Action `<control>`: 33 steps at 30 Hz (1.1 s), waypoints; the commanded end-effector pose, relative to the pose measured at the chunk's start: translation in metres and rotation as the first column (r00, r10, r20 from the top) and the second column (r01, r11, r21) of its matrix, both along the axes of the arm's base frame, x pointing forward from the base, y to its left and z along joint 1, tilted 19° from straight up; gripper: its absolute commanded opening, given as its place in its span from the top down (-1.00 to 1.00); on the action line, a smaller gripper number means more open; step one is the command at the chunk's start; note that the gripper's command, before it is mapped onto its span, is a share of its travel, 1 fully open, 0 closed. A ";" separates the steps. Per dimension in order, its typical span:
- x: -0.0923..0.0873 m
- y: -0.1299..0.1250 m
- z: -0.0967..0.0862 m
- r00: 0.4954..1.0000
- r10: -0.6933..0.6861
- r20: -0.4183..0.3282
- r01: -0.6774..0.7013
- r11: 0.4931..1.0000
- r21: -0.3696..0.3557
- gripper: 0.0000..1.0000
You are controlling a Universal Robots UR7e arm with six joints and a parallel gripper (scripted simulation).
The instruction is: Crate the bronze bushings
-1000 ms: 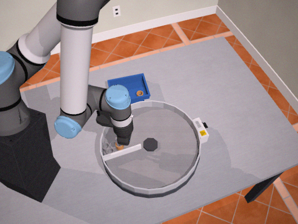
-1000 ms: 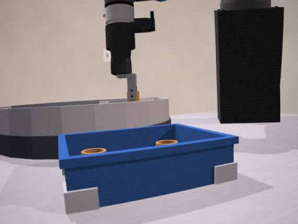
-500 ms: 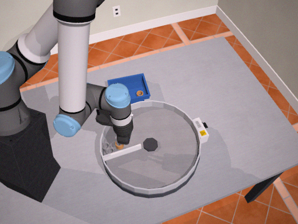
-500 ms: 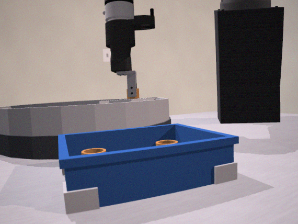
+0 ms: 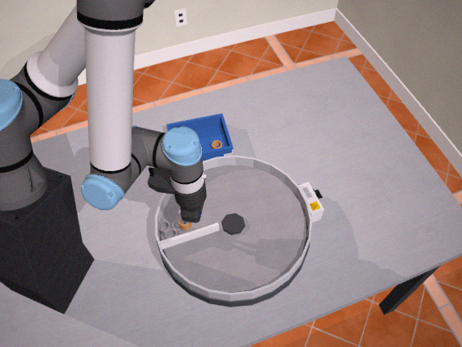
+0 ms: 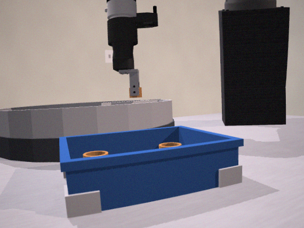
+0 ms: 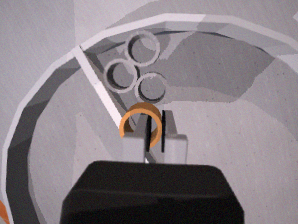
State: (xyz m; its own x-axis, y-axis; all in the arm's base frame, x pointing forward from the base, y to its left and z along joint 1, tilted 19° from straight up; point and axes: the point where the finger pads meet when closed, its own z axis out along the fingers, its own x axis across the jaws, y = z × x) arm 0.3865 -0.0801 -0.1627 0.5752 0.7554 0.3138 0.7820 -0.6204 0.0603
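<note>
My gripper [image 5: 186, 222] is shut on a bronze bushing [image 5: 185, 224], pinching its wall, and holds it just above the rim of the turning table [image 5: 233, 227]. The held bushing also shows in the exterior view [image 6: 135, 92] and in the wrist view [image 7: 141, 123]. Three steel bushings [image 7: 133, 72] lie clustered on the turning table below it, next to the white divider bar [image 5: 189, 235]; in the top view they are at the table's left side [image 5: 167, 229]. The blue crate [image 6: 149, 162] holds two bronze bushings [image 6: 95, 154] [image 6: 169, 145].
The crate [image 5: 204, 134] stands just behind the turning table, partly hidden by my arm. A black hub [image 5: 233, 223] sits at the table's centre. A white control box [image 5: 312, 200] is fixed to its right rim. My black base pedestal [image 6: 253, 65] stands at the left.
</note>
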 end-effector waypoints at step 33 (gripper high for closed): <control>-0.010 -0.010 0.041 1.000 0.000 0.000 0.000 1.000 0.000 1.00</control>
